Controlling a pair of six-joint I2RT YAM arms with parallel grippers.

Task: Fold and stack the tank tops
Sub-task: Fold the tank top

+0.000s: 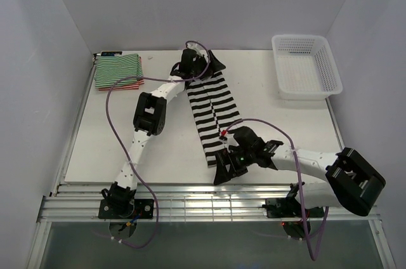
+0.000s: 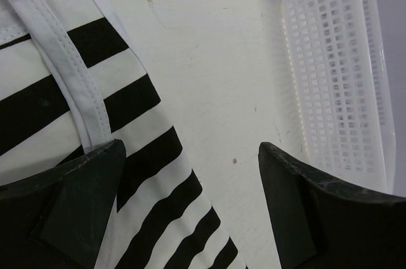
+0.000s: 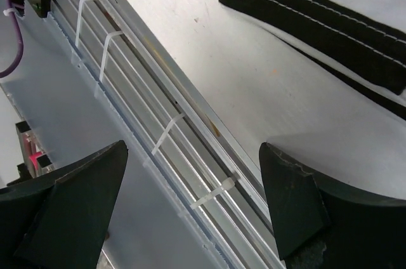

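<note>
The black-and-white striped cloth tank top [image 1: 212, 113] lies lengthwise mid-table. Its ends are partly hidden by the left gripper [image 1: 212, 65] and right gripper [image 1: 223, 169], both with jaws apart and empty. At the far left, the folded green-and-white striped top [image 1: 118, 68] nearly covers the red-and-white striped top [image 1: 117, 85].

One black-and-white tank top [image 1: 212, 113], seemingly two folded tops [image 1: 118, 71] (stacked), one basket [image 1: 332, 72].

Black-and-white striped tank top [image 1: 212, 113], green-striped top [image 1: 118, 66], red-striped top [image 1: 116, 85], white lattice basket [image 1: 330, 66].
</note>
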